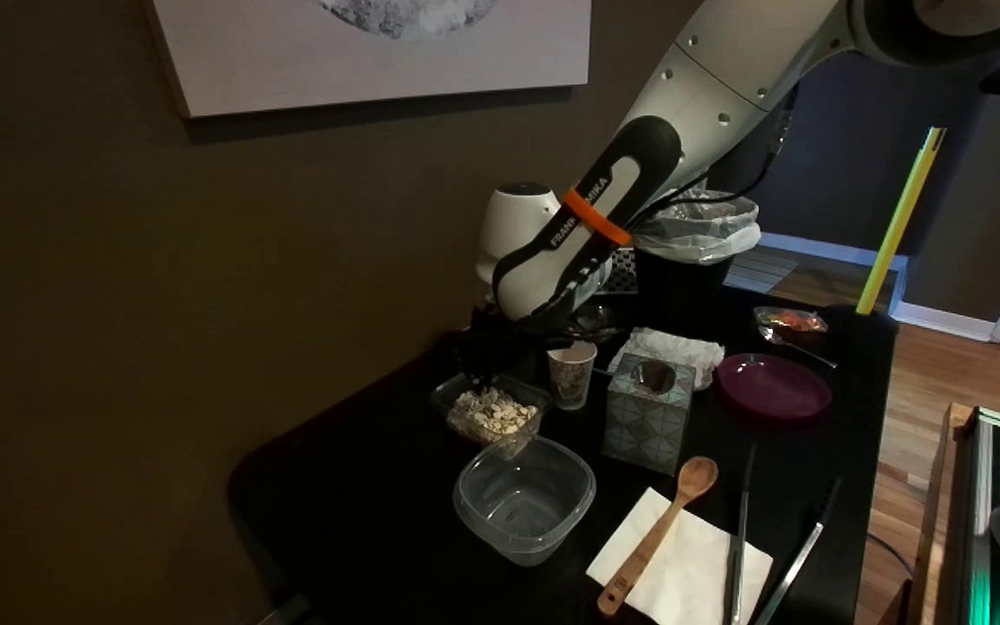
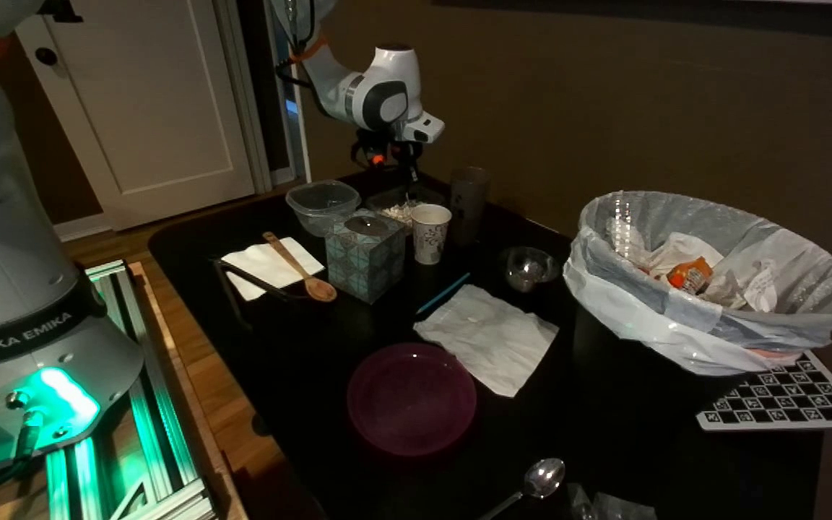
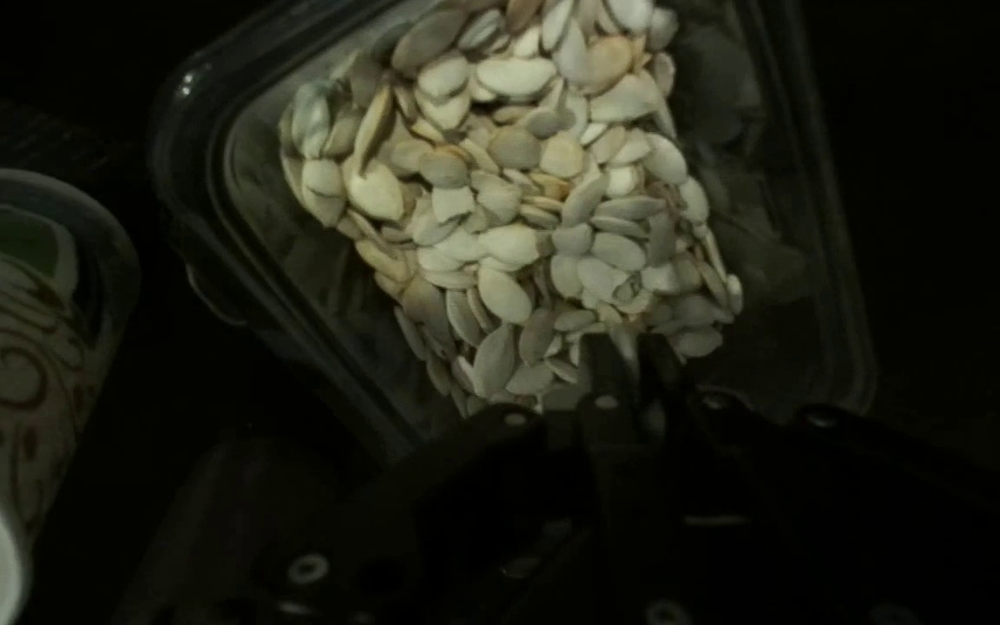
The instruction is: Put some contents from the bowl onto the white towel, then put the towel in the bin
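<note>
The bowl (image 3: 821, 217) is sitting under the end effector (image 3: 634, 349) by the wall-side edge of the desk (image 1: 361, 512)

The clear, squarish bowl is standing toward the desk's rounded corner, its mouth facing up, seeds (image 3: 500, 226) heaping inside; which of its sides is running longer, one cannot tell. A clear tub (image 1: 522, 542) and a paper cup (image 1: 571, 375) are standing just beside it. The end effector is pointing down over the seeds, its jaws standing almost together with a slim gap showing; whether any seeds are being pinched there, one cannot tell. The white towel (image 2: 488, 339) is lying spread, lightly wrinkled, toward the desk's opposite end and just beside a maroon plate (image 2: 412, 401), its long axis running roughly along the wall-side edge. The bin (image 2: 676, 334) is standing near that edge, beside the white towel, its mouth facing up.
</note>
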